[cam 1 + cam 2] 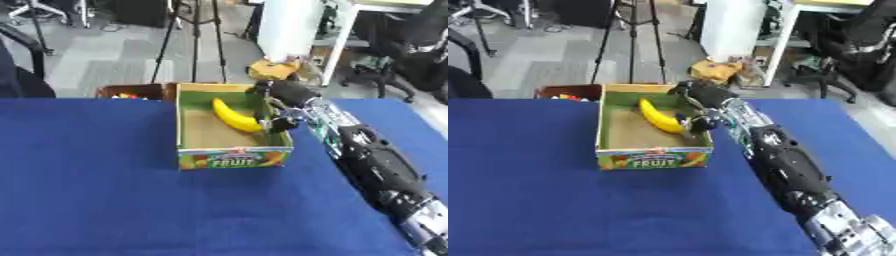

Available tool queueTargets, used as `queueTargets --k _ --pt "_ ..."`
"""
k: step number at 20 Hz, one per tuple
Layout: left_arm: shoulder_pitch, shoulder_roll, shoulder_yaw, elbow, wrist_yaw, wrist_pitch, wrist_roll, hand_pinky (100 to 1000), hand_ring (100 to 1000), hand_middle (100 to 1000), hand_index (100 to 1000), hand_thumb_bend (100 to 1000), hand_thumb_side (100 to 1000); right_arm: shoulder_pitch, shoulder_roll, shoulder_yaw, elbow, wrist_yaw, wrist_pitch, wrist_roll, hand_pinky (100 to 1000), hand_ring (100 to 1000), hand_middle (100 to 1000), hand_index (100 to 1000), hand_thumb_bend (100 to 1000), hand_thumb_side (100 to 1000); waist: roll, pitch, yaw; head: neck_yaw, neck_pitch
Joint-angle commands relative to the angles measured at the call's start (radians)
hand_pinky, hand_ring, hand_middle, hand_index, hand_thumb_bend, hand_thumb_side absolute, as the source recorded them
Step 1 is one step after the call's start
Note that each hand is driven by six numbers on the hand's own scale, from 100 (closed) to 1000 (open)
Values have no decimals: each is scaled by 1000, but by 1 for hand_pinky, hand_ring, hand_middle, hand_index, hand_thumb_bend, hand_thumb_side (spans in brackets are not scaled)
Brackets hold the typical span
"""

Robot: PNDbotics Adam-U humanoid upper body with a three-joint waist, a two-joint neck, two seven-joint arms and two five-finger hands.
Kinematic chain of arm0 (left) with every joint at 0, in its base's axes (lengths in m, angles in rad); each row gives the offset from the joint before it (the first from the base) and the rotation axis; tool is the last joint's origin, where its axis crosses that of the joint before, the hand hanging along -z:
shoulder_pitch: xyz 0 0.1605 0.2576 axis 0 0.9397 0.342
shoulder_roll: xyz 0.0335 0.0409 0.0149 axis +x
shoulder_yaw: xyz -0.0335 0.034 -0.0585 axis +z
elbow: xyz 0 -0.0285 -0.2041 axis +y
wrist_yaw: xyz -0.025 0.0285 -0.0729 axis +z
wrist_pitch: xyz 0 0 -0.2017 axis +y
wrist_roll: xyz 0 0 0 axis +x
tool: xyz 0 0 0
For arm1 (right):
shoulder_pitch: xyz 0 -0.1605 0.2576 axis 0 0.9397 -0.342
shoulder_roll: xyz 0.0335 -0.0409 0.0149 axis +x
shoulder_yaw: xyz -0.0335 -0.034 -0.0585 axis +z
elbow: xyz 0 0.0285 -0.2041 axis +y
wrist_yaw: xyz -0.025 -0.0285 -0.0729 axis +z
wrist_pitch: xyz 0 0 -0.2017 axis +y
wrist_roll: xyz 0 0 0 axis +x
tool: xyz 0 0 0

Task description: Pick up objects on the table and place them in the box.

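Observation:
A yellow banana is inside the open cardboard fruit box, slanting from the back middle toward the right wall. My right hand reaches over the box's right rim, and its thumb and fingers are open beside the banana's lower end. Whether the banana rests on the box floor or hangs just above it cannot be told. My left hand shows in neither view.
The box stands on a blue table cloth near the far edge. A smaller brown box with colourful items sits behind its left corner. Tripod legs, a white column and office chairs stand on the floor beyond.

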Motion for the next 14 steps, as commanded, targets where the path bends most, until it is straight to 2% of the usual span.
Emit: queueTargets --k 1,5,10,12,14 --pt "-4 12 10 -7 -1 -1 7 498 550 692 717 580 826 12 -63 -32 -101 -47 -5 -45 710 806 775 753 100 190 8 -21 -16 7 6" --pt "10 9 20 0 -3 -4 18 497 550 692 717 580 826 76 -53 -36 -212 -77 -29 -100 697 796 763 787 100 150 21 -22 -64 35 16" --pt "32 -1 35 9 -4 -8 34 495 549 693 716 580 826 155 33 -22 -352 -116 -55 -113 664 809 757 797 100 119 46 -25 -132 95 64" --pt "38 -4 37 13 -3 -9 38 495 549 693 715 581 826 189 86 -16 -408 -136 -57 -99 651 814 755 801 100 149 54 -24 -156 119 77" --pt "44 -6 39 17 -3 -10 40 495 549 693 715 581 826 226 141 -3 -463 -146 -51 -74 640 823 754 800 100 245 58 -25 -177 138 84"
